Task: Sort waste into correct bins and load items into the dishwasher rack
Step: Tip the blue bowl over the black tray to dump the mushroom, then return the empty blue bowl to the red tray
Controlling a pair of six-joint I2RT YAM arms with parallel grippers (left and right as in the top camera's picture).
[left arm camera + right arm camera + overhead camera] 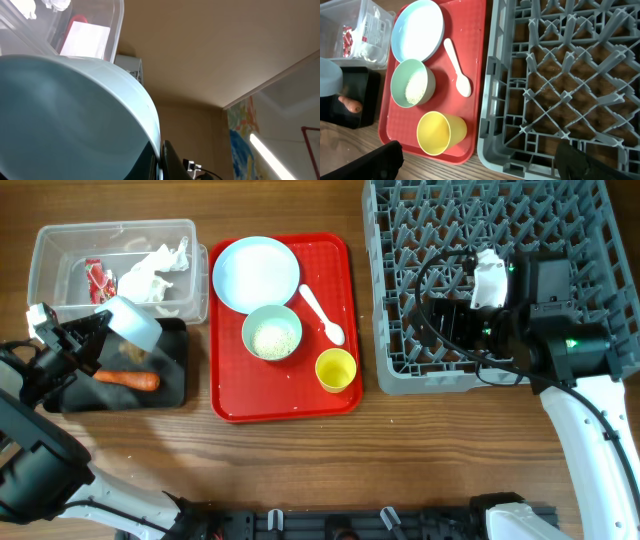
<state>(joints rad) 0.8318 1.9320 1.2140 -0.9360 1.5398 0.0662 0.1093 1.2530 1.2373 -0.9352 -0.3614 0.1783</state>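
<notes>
- Fingers of the left gripper are clamped on the rim of the blue bowl. From overhead we see the bowl held tilted above the far edge of the black tray, just beside the clear tub.
- In the same view the carrot lies in the black tray, and the wrapper and the tissue sit in the clear tub.
- On the red tray we count the plate, the green bowl with rice in it, the spoon and the cup. The rack stands just beside the red tray, to its right.
- The right gripper hangs over the near left part of the rack; from overhead we cannot tell how its fingers stand.
- From the left wrist, the blue bowl fills the lower left of the picture. Two dark fingers pinch its rim, and a wall of the clear tub shows above it.
- From the right wrist, we see that gripper's two fingers set wide apart with nothing held between them, above the line where the red tray meets the rack.
- There the cup, green bowl, spoon and plate all rest on the red tray, the carrot lies in the black tray at the far left, and the rack holds no dishes in the part we can see.
</notes>
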